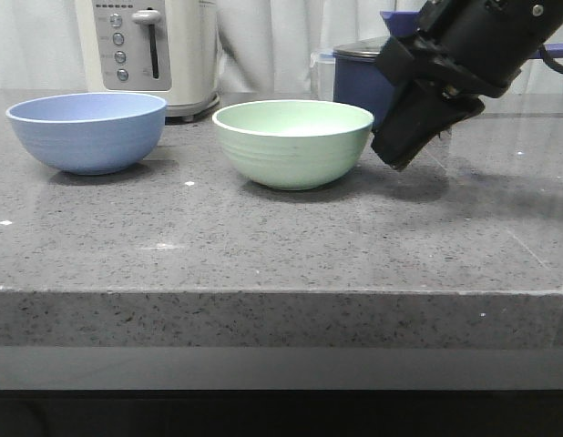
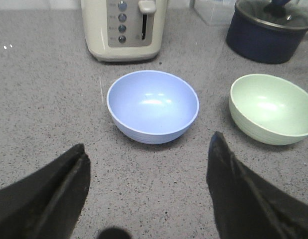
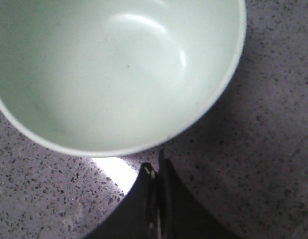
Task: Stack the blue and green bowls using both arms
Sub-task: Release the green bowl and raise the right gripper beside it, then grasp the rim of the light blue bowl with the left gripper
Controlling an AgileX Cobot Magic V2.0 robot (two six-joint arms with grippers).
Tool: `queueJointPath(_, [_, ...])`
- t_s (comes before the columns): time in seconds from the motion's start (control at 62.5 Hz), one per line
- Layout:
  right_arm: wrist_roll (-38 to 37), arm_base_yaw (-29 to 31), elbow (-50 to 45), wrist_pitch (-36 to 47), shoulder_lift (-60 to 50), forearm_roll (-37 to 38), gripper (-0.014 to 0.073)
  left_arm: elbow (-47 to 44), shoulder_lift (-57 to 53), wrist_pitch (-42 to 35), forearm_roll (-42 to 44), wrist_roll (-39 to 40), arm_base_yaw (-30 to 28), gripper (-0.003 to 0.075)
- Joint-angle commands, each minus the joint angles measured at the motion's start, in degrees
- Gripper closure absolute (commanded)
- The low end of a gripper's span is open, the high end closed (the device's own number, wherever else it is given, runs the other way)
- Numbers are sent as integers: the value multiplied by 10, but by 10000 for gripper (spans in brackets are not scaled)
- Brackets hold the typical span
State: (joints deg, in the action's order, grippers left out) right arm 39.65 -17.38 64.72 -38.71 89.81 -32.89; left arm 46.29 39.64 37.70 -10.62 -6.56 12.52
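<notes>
Bowls sit apart on grey speckled countertop (image 1: 263,246), both upright, both empty. Blue bowl (image 1: 87,132) at front-view left, just in front of cream toaster (image 1: 154,50). Green bowl (image 1: 293,142) near centre, well apart from blue one, gap of bare counter between them. Not stacked yet, neither bowl held.

Right gripper (image 1: 398,157) hangs just beside green bowl's right side, tilted down toward counter, tips close to the bowl wall but touching or not is unclear from front. In right wrist view green bowl (image 3: 114,69) fills most of picture, right gripper (image 3: 155,174) fingers pressed together with only a thin seam between, nothing between them, tips just outside the bowl rim over bare counter.

Left gripper (image 2: 149,159) seen only in left wrist view, two black fingers (image 2: 54,194) spread wide apart, nothing between them, hovering above counter on the near side of blue bowl (image 2: 153,105), not touching it. Same view shows green bowl (image 2: 271,107) beside blue one, toaster (image 2: 124,27) behind blue bowl, dark navy lidded saucepan (image 2: 267,32) behind green bowl.

Front view: saucepan (image 1: 359,77) partly hidden behind right arm, sits behind green bowl toward the back of counter near white curtain (image 1: 272,41)
</notes>
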Motion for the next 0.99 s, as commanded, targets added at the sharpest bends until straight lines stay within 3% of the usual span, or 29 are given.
queueJointPath(0.0, [6,-1,14,18,-21,-17,658,52,50,-17,-5,-1,5,229])
queueJointPath(0.176, [6,-1,14,18,-21,-17,658,133,164,41,20,-1,5,229])
queueJointPath(0.576, [6,-1,14,18,-21,-17,658,269,372,90,35,6,-27,229])
queueJointPath(0.976, [6,-1,14,18,-21,-17,658,344,503,83,22,7,-47,229])
